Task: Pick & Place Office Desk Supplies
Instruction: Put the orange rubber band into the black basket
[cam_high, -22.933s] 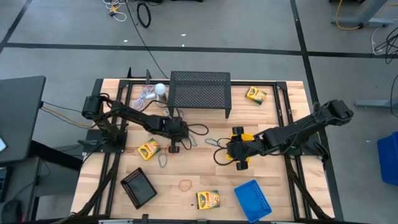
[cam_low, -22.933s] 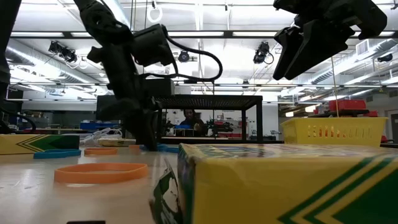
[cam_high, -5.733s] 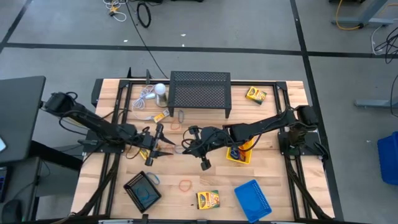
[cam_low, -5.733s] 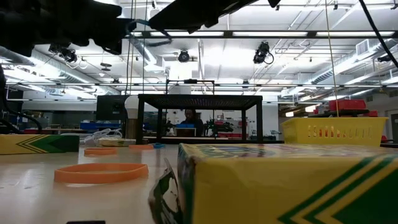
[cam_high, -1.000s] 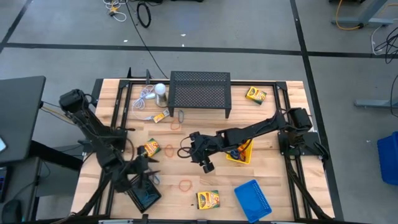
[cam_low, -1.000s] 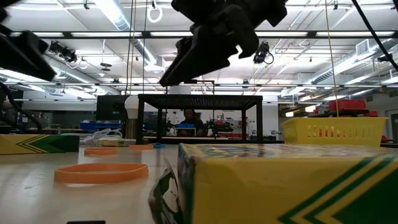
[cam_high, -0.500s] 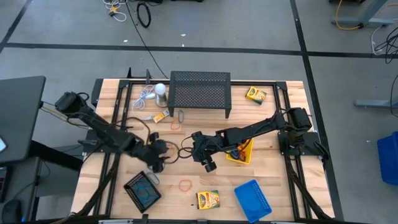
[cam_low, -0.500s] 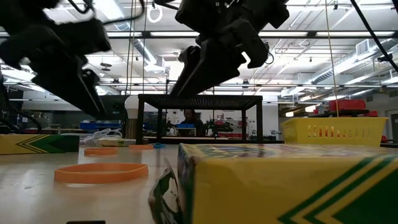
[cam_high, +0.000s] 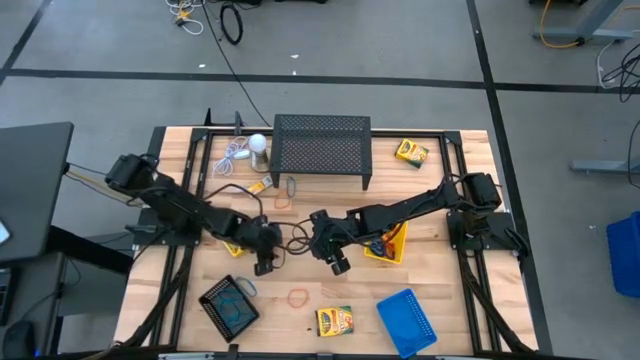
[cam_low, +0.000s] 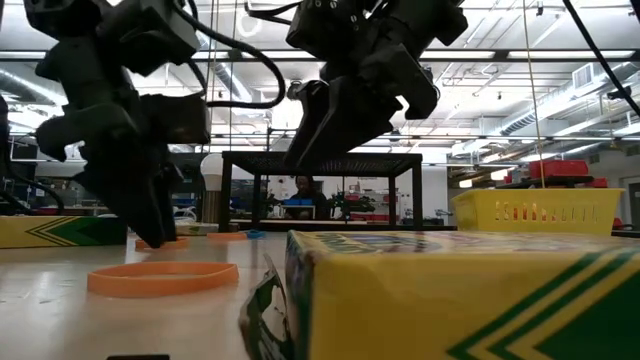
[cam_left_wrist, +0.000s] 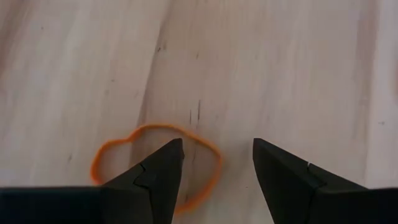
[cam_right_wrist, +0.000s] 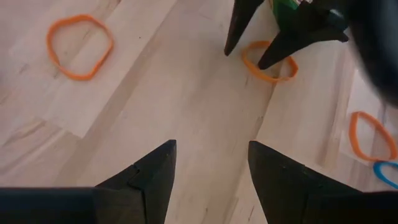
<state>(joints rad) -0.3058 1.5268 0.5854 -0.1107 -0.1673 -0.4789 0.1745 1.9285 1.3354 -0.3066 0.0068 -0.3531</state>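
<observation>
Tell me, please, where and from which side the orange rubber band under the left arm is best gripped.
Grip the orange rubber band from straight above, pinching one thin strand of the loop. It lies flat on the table, so no side offers an edge. The left tool hangs open over it, one finger inside the loop, one outside: probably right for closing on the strand between them.

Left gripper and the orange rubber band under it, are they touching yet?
Cannot tell. In the left wrist view the open left gripper straddles one side of the orange rubber band, one finger overlapping it, but no view shows contact or a gap plainly.
</observation>
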